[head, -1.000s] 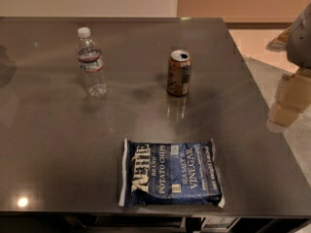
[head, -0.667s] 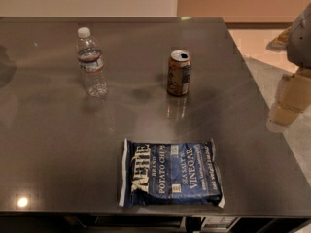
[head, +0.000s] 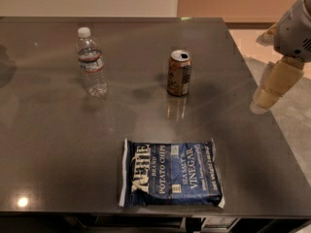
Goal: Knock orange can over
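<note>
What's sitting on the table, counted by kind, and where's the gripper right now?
Cans: 1, the orange can, upright
Bottles: 1, the water bottle, upright
Chip bags: 1, the blue chip bag, lying flat
Total: 3 things on the table
The gripper hangs off the table's right edge, apart from the can.

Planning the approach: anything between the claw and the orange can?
Nothing visible. The claw hangs at the table's right edge; only bare surface separates it from the orange can. Bottle and chip bag sit elsewhere.
</note>
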{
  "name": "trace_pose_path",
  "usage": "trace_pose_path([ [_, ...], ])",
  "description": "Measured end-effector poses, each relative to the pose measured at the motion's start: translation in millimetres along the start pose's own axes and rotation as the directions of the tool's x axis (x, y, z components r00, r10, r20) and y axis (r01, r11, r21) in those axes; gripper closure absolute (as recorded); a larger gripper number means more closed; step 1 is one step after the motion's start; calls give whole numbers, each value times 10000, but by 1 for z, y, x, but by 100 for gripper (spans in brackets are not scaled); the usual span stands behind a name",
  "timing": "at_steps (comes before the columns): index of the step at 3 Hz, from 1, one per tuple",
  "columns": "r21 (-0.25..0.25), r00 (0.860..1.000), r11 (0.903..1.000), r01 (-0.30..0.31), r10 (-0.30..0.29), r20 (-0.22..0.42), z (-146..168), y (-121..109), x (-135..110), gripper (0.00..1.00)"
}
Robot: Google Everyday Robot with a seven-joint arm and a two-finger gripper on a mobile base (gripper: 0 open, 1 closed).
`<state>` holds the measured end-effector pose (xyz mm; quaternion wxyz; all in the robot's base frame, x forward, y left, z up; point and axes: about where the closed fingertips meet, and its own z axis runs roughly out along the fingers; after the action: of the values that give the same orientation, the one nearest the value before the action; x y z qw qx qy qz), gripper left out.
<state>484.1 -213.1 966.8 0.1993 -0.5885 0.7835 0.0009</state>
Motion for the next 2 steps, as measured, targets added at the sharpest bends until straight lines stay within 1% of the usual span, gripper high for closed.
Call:
trace_pose_path([
  [1,-95,9959,9996,-279,287,855,21,-24,-11,0],
  [2,-150,9834,9991,-391,412,1770,44,-42,-35,0],
])
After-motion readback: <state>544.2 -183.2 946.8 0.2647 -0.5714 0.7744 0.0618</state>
